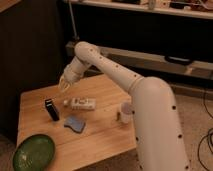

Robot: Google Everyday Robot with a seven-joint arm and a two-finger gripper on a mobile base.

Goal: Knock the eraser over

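Observation:
The eraser (51,109) is a small black slab standing upright on the left part of the wooden table (102,140). My gripper (63,86) hangs above the table, up and to the right of the eraser, apart from it. The white arm reaches in from the right and bends down to it.
A white bottle lies on its side right of the eraser. A blue-grey pad (74,124) lies in front of it. A white cup (125,112) stands at the right. A green plate (33,153) sits at the front left corner.

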